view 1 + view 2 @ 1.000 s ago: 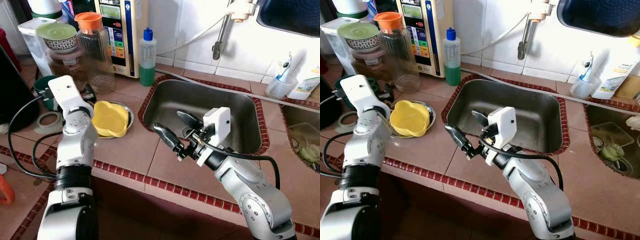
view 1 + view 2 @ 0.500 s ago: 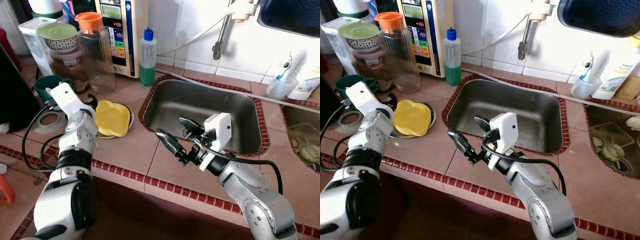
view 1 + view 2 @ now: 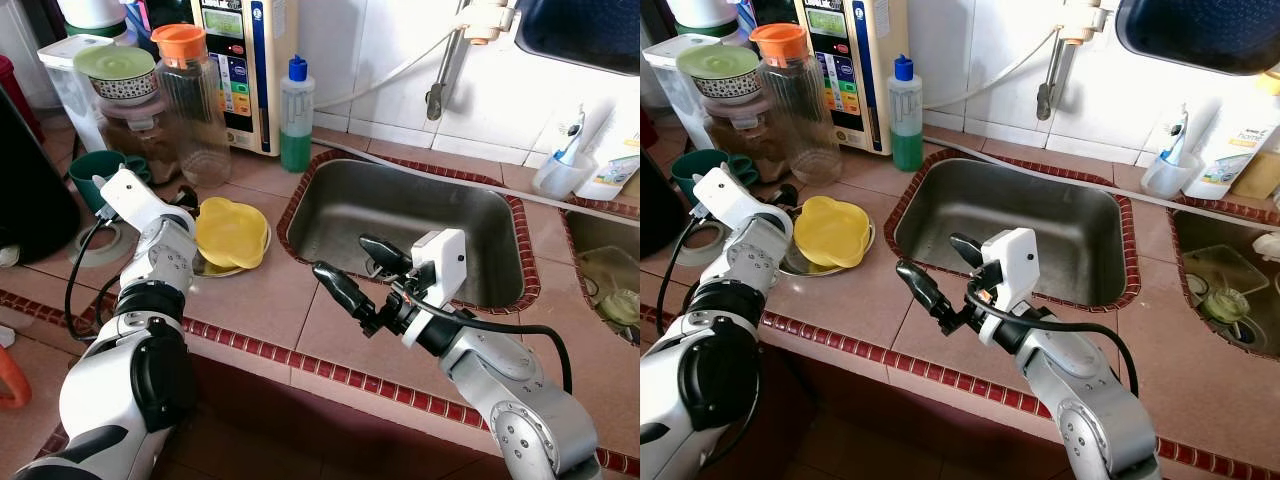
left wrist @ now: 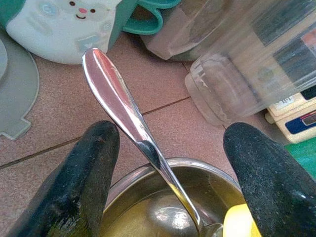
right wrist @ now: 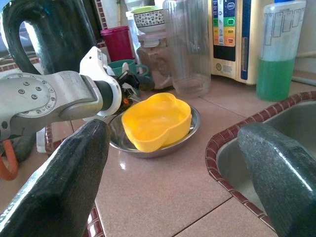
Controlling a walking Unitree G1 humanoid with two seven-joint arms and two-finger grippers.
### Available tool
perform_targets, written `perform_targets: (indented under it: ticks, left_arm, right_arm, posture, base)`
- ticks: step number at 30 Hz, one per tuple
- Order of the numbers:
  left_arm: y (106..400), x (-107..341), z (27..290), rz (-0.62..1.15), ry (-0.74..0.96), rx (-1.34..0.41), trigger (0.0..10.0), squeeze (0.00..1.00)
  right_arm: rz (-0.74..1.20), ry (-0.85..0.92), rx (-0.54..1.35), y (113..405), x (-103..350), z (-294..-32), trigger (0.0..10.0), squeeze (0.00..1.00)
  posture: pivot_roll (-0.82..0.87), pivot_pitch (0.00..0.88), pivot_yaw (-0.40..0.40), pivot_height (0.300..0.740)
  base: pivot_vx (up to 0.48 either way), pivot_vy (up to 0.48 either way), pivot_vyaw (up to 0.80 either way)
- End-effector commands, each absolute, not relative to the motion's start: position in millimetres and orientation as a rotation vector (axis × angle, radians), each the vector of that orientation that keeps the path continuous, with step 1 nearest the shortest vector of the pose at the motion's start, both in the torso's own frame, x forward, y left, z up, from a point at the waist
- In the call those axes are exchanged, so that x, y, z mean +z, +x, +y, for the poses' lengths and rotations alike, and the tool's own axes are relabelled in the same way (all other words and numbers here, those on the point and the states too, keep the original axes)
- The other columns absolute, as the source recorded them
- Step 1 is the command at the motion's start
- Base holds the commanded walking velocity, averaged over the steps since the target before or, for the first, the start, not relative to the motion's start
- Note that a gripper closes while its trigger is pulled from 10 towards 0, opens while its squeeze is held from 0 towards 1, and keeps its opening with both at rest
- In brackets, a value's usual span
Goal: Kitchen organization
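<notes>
A yellow flower-shaped bowl [image 3: 232, 232] lies tilted in a shallow steel dish [image 3: 263, 236] on the tiled counter, left of the sink. A steel spoon [image 4: 118, 103] rests in the dish, its handle sticking out over the rim. My left gripper [image 3: 183, 199] is open at the dish's left edge, its fingers [image 4: 94, 163] on either side of the spoon handle without touching it. My right gripper [image 3: 342, 254] hovers open and holds nothing above the counter by the sink's front left corner. It points toward the yellow bowl [image 5: 155, 121].
The steel sink [image 3: 400, 215] lies to the right. Behind the dish stand a clear jar with an orange lid [image 3: 195, 110], a green soap bottle [image 3: 295, 115], a teal mug [image 3: 90, 170] and a water machine [image 3: 240, 60]. A flat grey lid lies at the left.
My left arm has dropped and reached in until its gripper sits at the dish's edge. The yellow bowl has shifted slightly right. My right gripper has barely moved.
</notes>
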State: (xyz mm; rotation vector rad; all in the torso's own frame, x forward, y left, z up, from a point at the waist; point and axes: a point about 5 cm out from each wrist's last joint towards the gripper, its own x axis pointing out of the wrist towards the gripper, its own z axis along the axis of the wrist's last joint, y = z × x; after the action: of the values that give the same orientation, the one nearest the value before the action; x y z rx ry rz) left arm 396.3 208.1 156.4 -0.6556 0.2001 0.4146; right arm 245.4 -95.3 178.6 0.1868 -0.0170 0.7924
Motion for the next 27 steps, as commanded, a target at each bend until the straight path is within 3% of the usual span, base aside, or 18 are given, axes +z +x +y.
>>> perform_targets:
  ticks: [1,2,3,4,5,6,27]
  left_arm:
    - [396.7,153.3,205.5,0.228,-0.663,0.411,10.0,0.00]
    - [396.7,153.5,206.9,0.219,-0.688,0.416,10.0,0.00]
    - [396.7,153.0,207.5,0.221,-0.707,0.419,1.3,0.00]
    - [396.6,152.6,207.7,0.225,-0.714,0.421,1.3,0.00]
    - [396.6,152.2,208.1,0.228,-0.720,0.425,0.4,0.00]
    - [397.0,152.8,207.5,0.212,-0.755,0.418,0.0,0.00]
    - [397.4,154.1,213.0,0.213,-0.775,0.431,0.0,0.00]
  right_arm:
    - [-0.035,0.177,0.784,244.4,183.8,-98.0,10.0,0.69]
    - [-0.035,0.177,0.784,244.5,183.9,-97.8,10.0,0.69]
    - [-0.035,0.177,0.784,244.6,183.9,-97.8,10.0,0.69]
    - [-0.035,0.178,0.784,244.7,183.9,-97.7,10.0,0.69]
    - [-0.035,0.178,0.784,244.8,184.0,-97.5,10.0,0.69]
    - [-0.036,0.178,0.784,244.9,184.2,-97.4,10.0,0.69]
    - [-0.039,0.184,0.780,245.8,183.8,-95.7,10.0,0.69]
  posture:
    - [0.04,0.000,-0.023,0.740]
    - [0.05,0.000,-0.023,0.740]
    - [0.05,0.000,-0.023,0.740]
    - [0.04,0.000,-0.022,0.740]
    - [0.05,0.000,-0.022,0.740]
    - [0.05,0.000,-0.022,0.740]
    - [0.05,0.000,-0.017,0.740]
  base:
    - [0.000,0.000,0.00]
    - [0.000,0.000,0.00]
    - [0.000,0.000,0.00]
    - [0.000,0.000,0.00]
    - [0.000,0.000,0.00]
    - [0.000,0.000,0.00]
    - [0.000,0.000,0.00]
